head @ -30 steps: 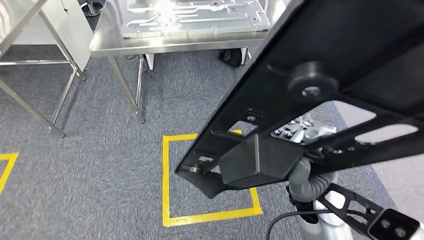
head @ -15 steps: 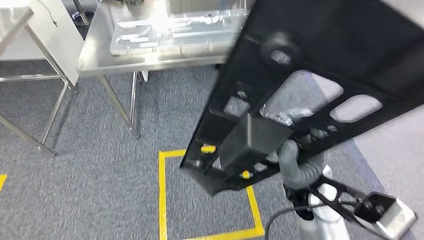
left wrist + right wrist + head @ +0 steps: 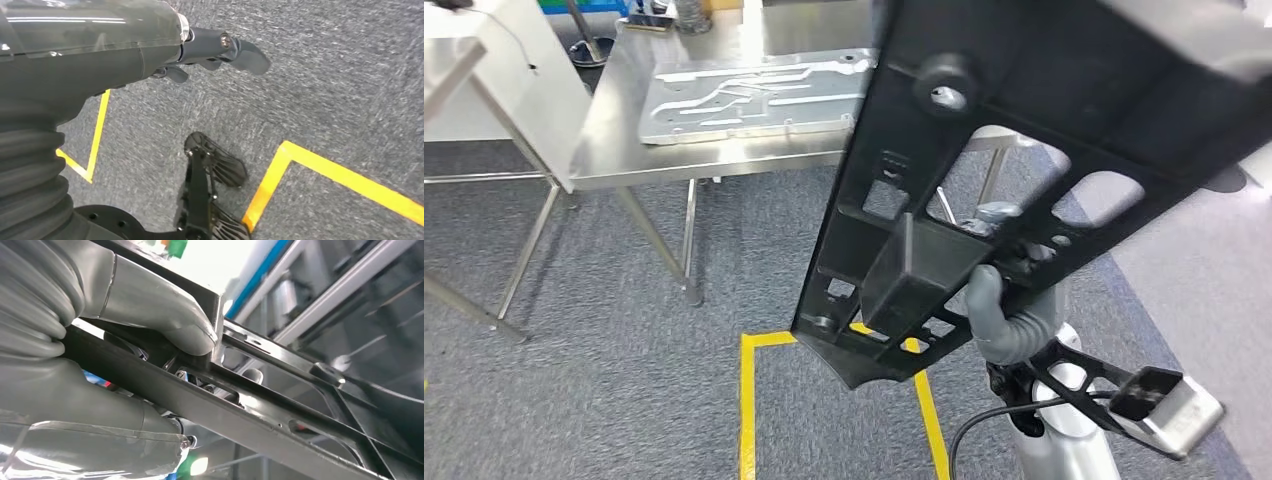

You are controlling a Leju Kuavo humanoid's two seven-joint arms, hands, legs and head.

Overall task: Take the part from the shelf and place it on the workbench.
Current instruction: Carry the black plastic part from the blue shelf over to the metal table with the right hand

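I hold the black part point(image 3: 1024, 150) up in front of me in my right hand point(image 3: 150, 330), thumb pressed over its edge and fingers wrapped under one of its cross bars. In the head view the part is a large flat frame with cut-out windows and a round boss, tilted steeply so that its lower corner hangs over the yellow floor marking point(image 3: 749, 410). My left hand point(image 3: 220, 47) hangs at my side above the carpet with its fingers loosely apart and nothing in it.

The part is off the shelf, so I judge the carry to be the step in hand. The workbench point(image 3: 614, 130) stands ahead and to my left, and a pale metal plate point(image 3: 744, 100) already lies on its top. To do this well I should keep my grip firm on the bar, since the frame is long and its weight sits far from my hand, so it may twist. I should level it before I reach the bench, watch that its low corner clears the bench edge and legs, and lower it flat, beside or onto the plate I cannot yet tell
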